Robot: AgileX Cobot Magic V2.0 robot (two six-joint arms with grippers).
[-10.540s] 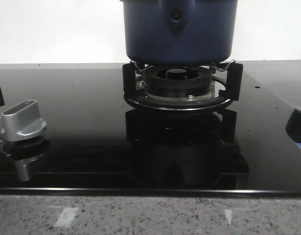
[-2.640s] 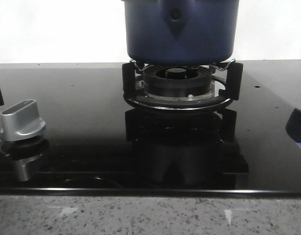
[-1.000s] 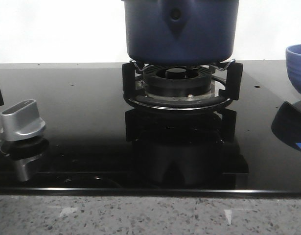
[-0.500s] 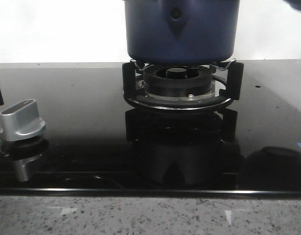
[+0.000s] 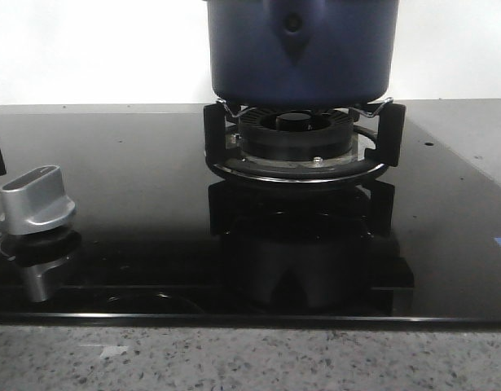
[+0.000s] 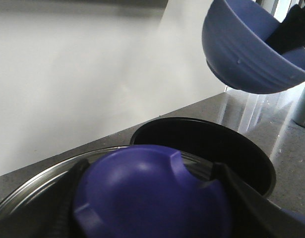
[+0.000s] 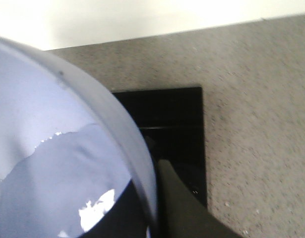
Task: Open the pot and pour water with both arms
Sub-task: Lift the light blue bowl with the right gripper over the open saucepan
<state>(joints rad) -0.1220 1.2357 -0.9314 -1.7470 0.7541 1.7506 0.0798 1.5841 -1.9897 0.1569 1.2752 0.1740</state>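
Left gripper [image 6: 147, 218] is clamped on the rounded blue knob [image 6: 147, 191] of a lid [image 6: 38, 186], its dark fingers [image 6: 241, 203] pressing the knob from either side; the lid's rim looks like shiny metal around glass. Just beyond the lid sits the pot [image 6: 202, 148], uncovered, its round mouth open upward and its inside matte black. In the front view the pot [image 5: 299, 49] stands upright on the black burner grate [image 5: 303, 138], with straight matte navy sides and a tapered handle mount with a round hole facing the camera. The stove top [image 5: 136, 204] is glossy black glass that mirrors the burner, with a silver knob [image 5: 37, 199] at the left and speckled grey stone counter [image 5: 250, 358] along the front edge. Higher and to the right of the pot, the right gripper [image 7: 157, 198] holds a lighter blue bowl [image 6: 251, 47] by its rim, one finger inside and one outside, the bowl tilted in the air. Water [image 7: 58, 188] shows in the bowl's smooth inside.
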